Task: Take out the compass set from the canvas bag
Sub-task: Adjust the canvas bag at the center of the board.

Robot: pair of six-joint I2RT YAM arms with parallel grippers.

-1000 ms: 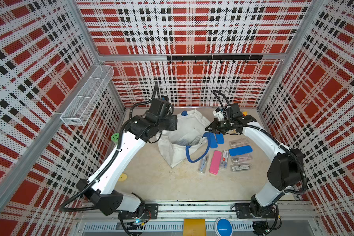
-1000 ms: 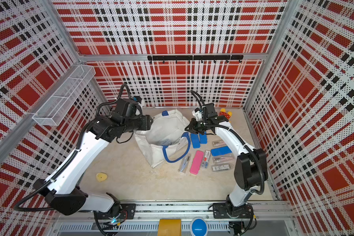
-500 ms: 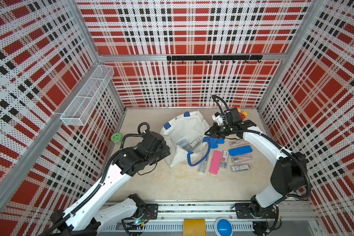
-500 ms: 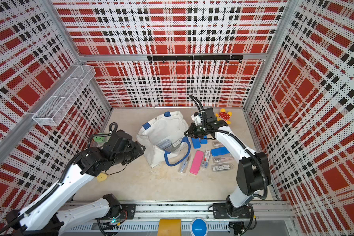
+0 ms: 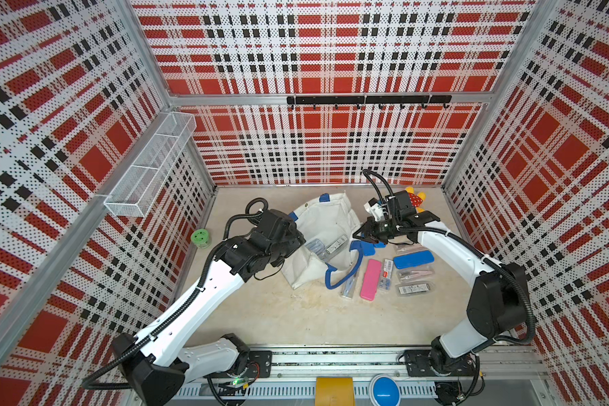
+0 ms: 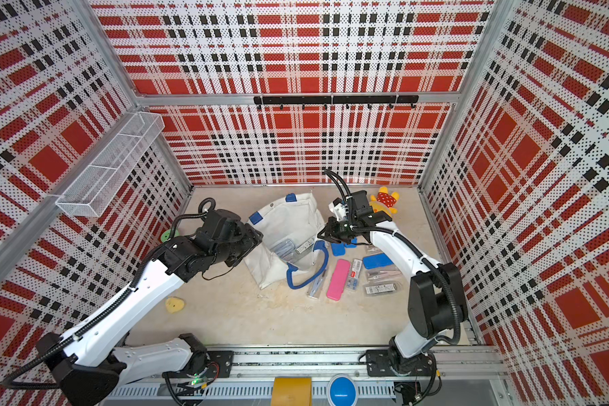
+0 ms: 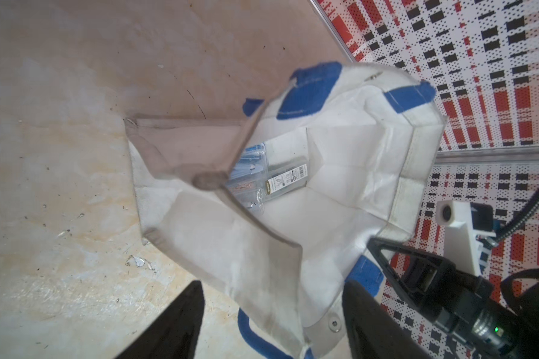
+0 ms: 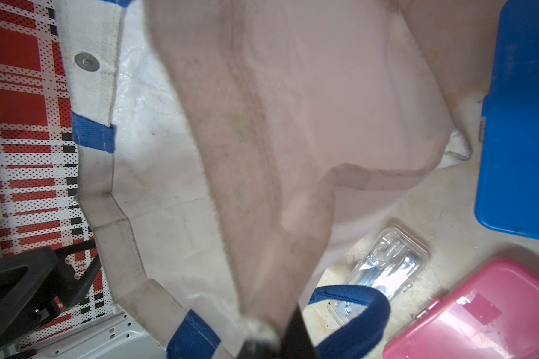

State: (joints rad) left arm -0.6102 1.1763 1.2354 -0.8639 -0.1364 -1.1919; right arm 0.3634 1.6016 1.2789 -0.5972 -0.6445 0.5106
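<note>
Nearest me, the left gripper [image 7: 273, 284] is hanging spread wide at the mouth of the canvas bag [image 5: 317, 225], gripping nothing. Inside, the compass set [image 7: 249, 174] is lying, seemingly a light, stiff, slick clear case; I'd pinch its long edges. Beyond, the right gripper [image 8: 274, 338] is clamping the bag's rim.

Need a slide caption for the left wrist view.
Open left tool facing the canvas bag's mouth, clear cases visible inside, right tool pinching its rim.
</note>
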